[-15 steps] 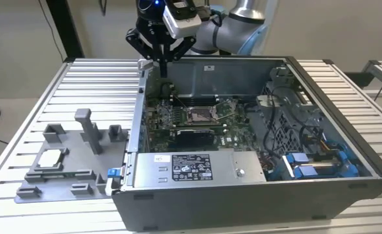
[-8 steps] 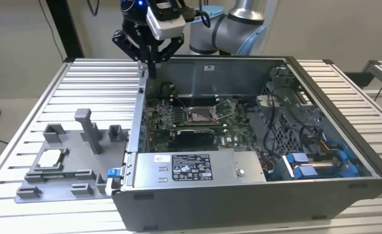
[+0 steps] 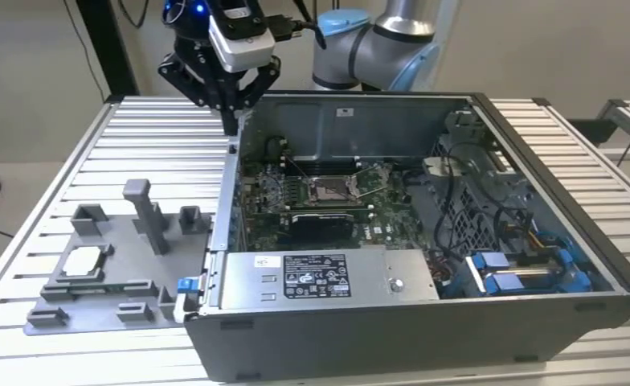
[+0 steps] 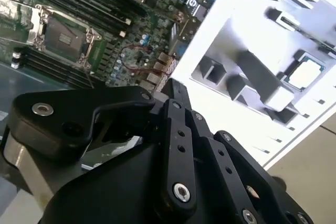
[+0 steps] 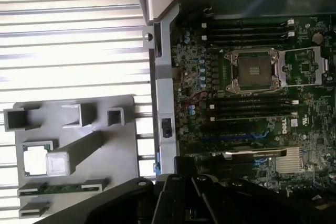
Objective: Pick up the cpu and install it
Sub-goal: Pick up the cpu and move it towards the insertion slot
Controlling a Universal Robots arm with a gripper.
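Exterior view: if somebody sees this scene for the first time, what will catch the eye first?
The big open computer case in the middle draws the eye first, with the square socket lying bare on its green board. Above the case's wall on the exterior view's left hangs the black pincer, shut and holding nothing. Further to that left, the silvery cpu sits in a grey tray on the slatted table.

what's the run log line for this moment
hand: shut, empty, by edge of computer case | cpu: in grey tray | cpu socket: empty
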